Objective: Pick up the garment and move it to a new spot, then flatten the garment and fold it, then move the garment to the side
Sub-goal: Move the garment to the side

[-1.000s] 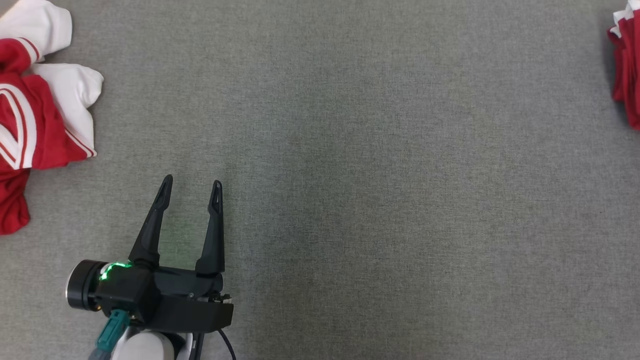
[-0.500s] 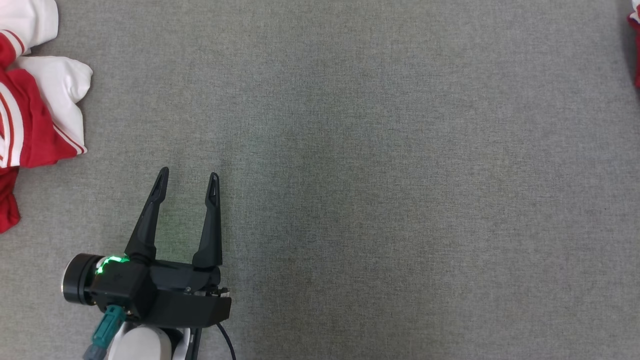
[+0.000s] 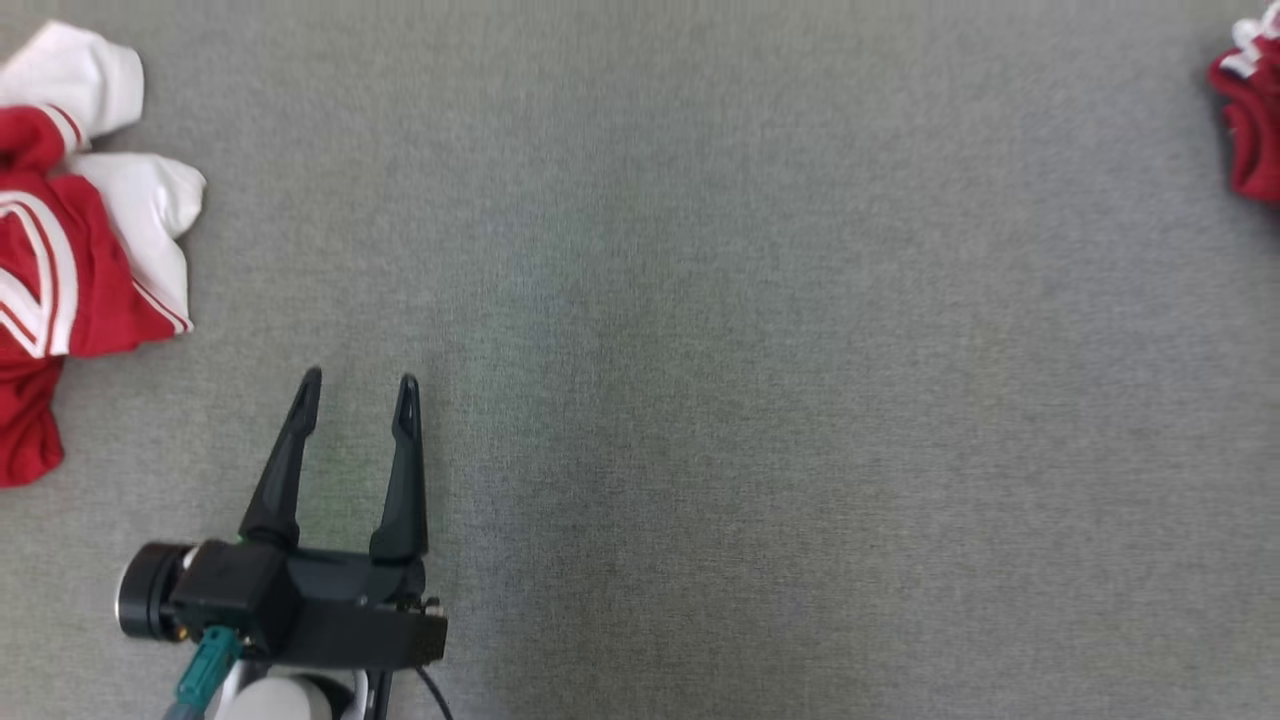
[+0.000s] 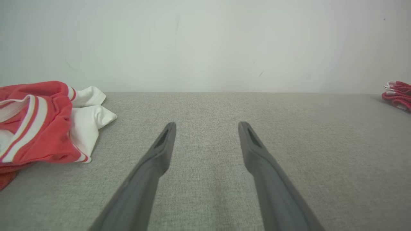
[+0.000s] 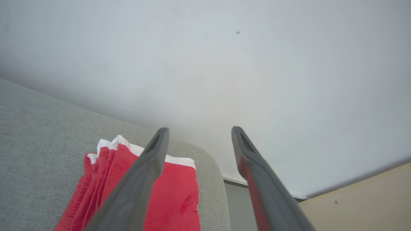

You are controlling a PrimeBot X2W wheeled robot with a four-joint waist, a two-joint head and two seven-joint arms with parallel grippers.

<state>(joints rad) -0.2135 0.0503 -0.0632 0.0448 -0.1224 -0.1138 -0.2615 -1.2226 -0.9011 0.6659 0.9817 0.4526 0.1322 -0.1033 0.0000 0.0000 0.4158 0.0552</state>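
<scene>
Red and folded, the garment [image 5: 173, 199] lies at the grey desk's [image 3: 750, 350] right edge, your right gripper [image 5: 197, 132] over it, fingers [image 5: 151, 160] apart and empty. Your left gripper [image 3: 355, 385] hovers spread too. The set-aside looks done, so lift clear without snagging cloth.

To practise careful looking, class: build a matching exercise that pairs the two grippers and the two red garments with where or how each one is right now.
Column one
1. left gripper
2. right gripper
3. crumpled garment
4. folded garment

Column two
A. rumpled, white sleeves showing, at the robot's left
B. open over the bare grey surface
C. lying flat by the surface's rounded corner
D. open, red fabric behind one finger

Pairs: 1-B, 2-D, 3-A, 4-C
</scene>
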